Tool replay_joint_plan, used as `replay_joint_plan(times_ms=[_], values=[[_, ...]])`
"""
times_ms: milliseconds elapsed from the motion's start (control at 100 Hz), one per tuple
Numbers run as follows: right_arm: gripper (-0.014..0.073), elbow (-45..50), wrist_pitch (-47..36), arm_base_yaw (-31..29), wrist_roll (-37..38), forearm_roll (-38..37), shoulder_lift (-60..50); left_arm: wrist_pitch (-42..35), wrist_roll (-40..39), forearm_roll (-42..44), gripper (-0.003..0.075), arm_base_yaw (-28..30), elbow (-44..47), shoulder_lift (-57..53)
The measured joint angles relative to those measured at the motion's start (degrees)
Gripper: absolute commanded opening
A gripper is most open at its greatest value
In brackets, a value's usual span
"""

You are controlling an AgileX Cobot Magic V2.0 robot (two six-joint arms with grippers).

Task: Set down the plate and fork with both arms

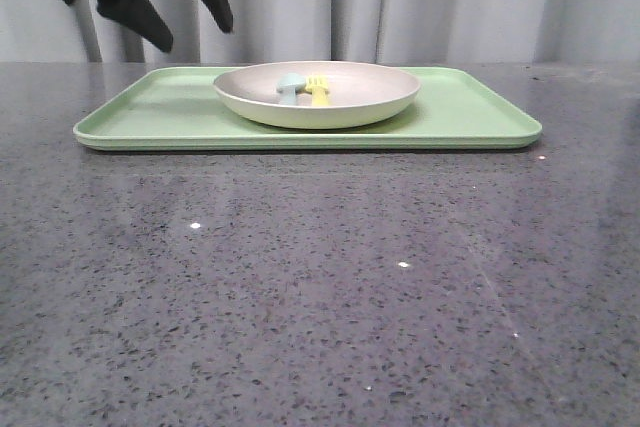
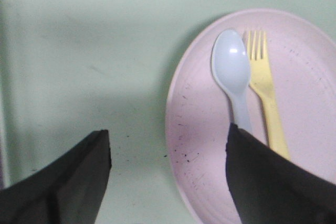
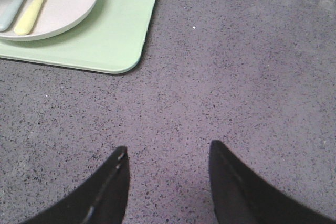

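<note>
Nearest the camera, the speckled grey table (image 1: 320,287) lies bare and wide up to the light green tray (image 1: 470,112). The right pincer (image 3: 168,169) hangs over that bare stone beside the tray's rounded corner, its jaws spread and empty; it falls outside the front view. On the tray sits the plate (image 1: 370,97), with tray surface free on both sides. In it, side by side, lie the spoon (image 1: 290,89) and the fork (image 1: 319,90). Farther back the left pincer (image 1: 180,7) hovers above the tray's left end, jaws apart, holding nothing, its top cut off by the frame.
</note>
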Motion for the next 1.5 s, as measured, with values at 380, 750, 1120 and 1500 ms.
replay_joint_plan(times_ms=[380,750,1120,1500], values=[[0.0365,0.0,0.0,0.0,0.0,0.0,0.0,-2.15,0.0,11.72,0.0459,0.36,10.15,-18.77],[0.0365,0.0,0.0,0.0,0.0,0.0,0.0,-10.34,0.0,15.76,0.0459,8.01,35.25,-41.65],[0.0365,0.0,0.0,0.0,0.0,0.0,0.0,-14.44,0.0,16.26,0.0459,10.42,59.22,-64.94],[0.0365,0.0,1.01,0.0,0.0,0.0,0.0,-14.44,-0.12,15.8,0.0459,10.42,72.21,-82.75]])
